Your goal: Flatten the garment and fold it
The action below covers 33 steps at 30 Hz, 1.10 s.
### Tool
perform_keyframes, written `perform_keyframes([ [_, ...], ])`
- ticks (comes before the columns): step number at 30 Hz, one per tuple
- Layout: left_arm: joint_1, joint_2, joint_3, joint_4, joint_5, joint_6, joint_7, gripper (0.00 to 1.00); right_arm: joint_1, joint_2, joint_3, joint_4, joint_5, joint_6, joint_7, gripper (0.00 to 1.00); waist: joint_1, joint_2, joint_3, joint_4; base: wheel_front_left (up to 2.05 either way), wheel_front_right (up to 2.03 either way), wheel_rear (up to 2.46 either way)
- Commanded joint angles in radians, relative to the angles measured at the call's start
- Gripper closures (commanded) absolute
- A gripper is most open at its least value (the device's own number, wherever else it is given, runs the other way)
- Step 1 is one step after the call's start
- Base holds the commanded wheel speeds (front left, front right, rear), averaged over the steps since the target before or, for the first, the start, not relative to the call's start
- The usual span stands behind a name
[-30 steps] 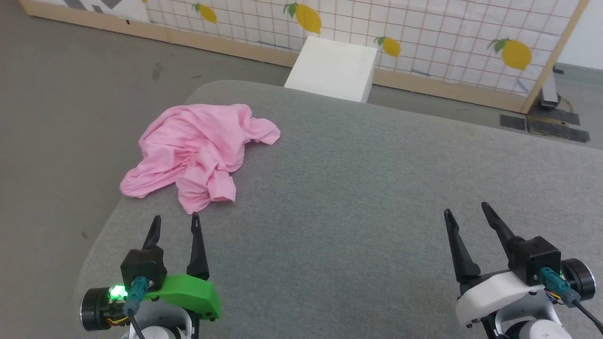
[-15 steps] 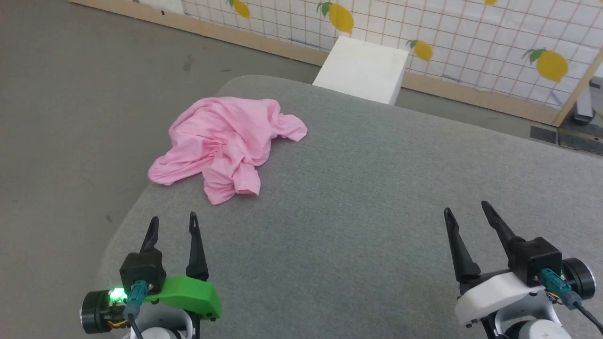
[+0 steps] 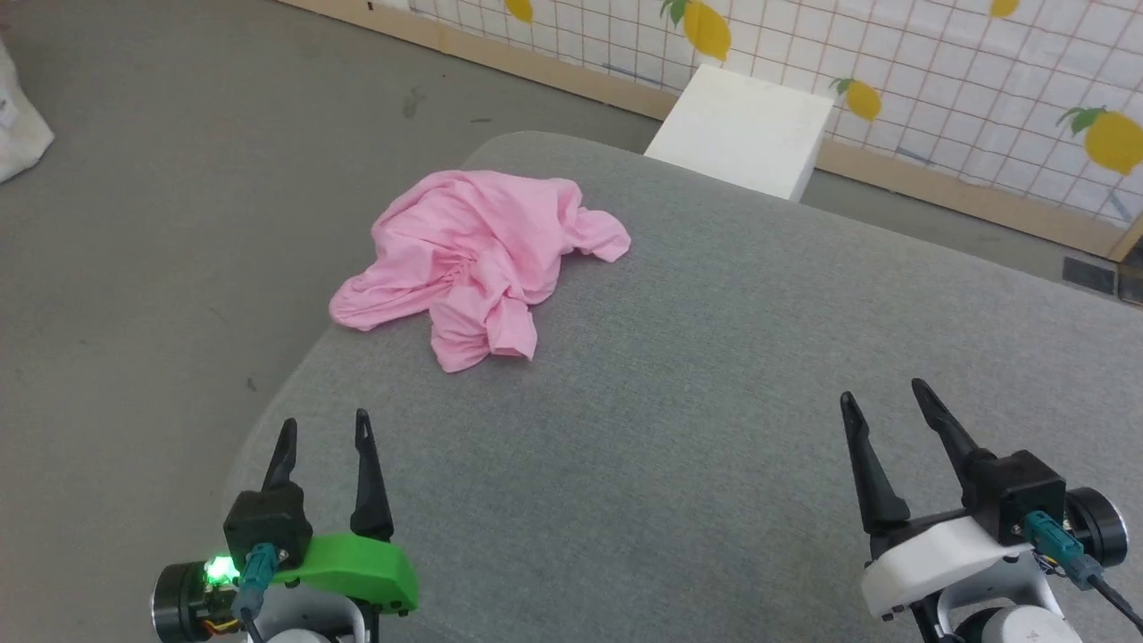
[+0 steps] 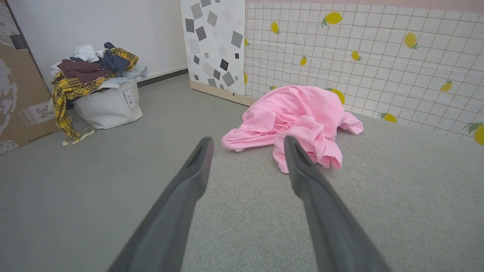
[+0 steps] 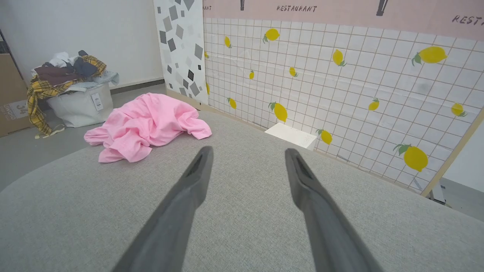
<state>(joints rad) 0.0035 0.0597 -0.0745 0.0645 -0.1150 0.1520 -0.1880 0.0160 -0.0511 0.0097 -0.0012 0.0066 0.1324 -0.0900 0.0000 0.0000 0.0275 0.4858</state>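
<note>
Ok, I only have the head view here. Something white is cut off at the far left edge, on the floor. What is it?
Observer: It looks like a white fabric bin heaped with clothes, one yellow plaid piece hanging down its side.
Operator: Anything next to it?
Observer: In the left wrist view, a brown cardboard box stands just left of it.
Operator: And above the lemon wall?
Observer: The right wrist view shows a pink band printed RESTAURANT.
</note>
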Motion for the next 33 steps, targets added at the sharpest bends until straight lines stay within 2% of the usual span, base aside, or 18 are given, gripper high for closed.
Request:
perform_keyframes([
  [1,0.015,0.001,0.002,0.005,-0.013,0.007,-0.011,0.00,-0.012,0.000,0.001,-0.006,-0.002,-0.001,-0.011,0.00,0.0000,0.0000,0.000,0.012,0.00,0.00,0.00],
  [14,0.026,0.011,0.005,0.014,-0.026,0.029,-0.038,0.00,-0.007,0.001,-0.001,0.003,0.016,-0.001,-0.032,0.00,0.0000,0.0000,-0.019,0.074,0.00,0.00,0.00],
  [19,-0.004,0.015,-0.003,0.024,-0.054,0.012,-0.039,0.00,-0.013,0.001,0.000,-0.004,0.016,-0.002,-0.035,0.00,0.0000,0.0000,0.000,0.086,0.00,0.00,0.00],
  [25,-0.191,0.020,-0.002,0.047,-0.127,-0.030,0.028,0.00,-0.051,-0.008,0.010,-0.057,-0.014,-0.002,-0.012,0.00,0.0000,0.0000,0.136,0.049,0.00,0.00,0.00],
  [33,-0.594,0.029,0.038,0.177,-0.249,-0.034,0.226,0.00,-0.138,-0.101,0.043,-0.147,0.004,-0.002,0.022,0.00,0.0000,0.0000,0.409,-0.072,0.00,0.00,0.00],
])
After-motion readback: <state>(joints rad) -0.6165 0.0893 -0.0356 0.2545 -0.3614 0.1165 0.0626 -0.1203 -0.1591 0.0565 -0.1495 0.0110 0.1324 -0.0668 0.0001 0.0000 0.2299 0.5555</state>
